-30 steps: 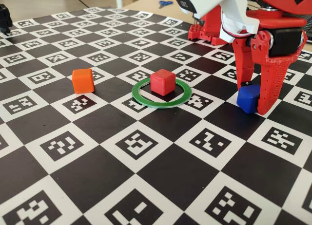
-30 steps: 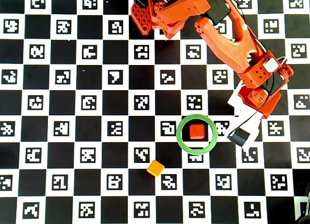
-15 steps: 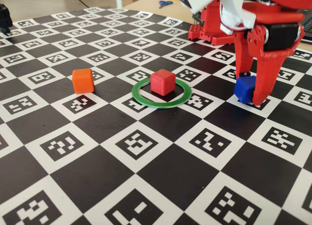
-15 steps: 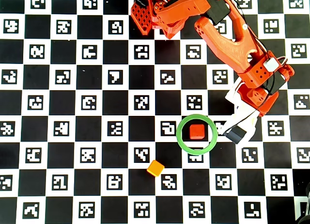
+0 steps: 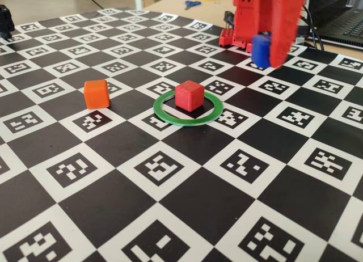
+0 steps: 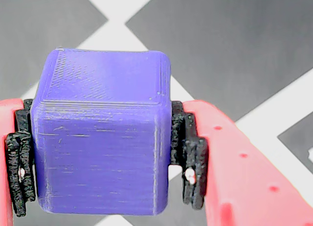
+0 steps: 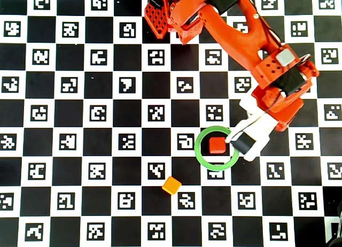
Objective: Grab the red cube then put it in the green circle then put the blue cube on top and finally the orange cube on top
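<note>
On a checkered marker board, the blue cube is pinched by the gripper at upper right of the fixed view, where the red cube, centred in the green circle, could be toppled by an off-centre release.

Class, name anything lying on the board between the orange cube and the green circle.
Nothing: in the overhead view only bare checkerboard separates the orange cube from the green circle.

No readable words or numbers show; the checkerboard mat carries only coded square markers, seemingly without lettering.
</note>
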Motion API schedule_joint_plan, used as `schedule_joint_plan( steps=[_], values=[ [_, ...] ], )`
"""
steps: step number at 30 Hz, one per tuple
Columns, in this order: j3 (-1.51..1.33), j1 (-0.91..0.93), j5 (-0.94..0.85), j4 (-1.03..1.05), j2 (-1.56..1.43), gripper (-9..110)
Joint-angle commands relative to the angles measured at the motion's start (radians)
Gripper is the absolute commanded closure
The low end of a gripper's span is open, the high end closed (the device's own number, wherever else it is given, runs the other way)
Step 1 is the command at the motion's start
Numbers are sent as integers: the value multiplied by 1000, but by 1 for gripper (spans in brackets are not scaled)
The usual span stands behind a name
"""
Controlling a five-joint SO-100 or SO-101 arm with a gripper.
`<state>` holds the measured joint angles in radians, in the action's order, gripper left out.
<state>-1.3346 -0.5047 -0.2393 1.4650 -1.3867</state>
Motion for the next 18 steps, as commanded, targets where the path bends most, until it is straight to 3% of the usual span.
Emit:
schedule_joint_plan(
  steps=[1, 10, 18],
  values=[
    [118, 95, 43, 35, -143, 97],
    [210, 170, 364, 118, -178, 98],
    [164, 209, 514, 100, -161, 99]
  ],
)
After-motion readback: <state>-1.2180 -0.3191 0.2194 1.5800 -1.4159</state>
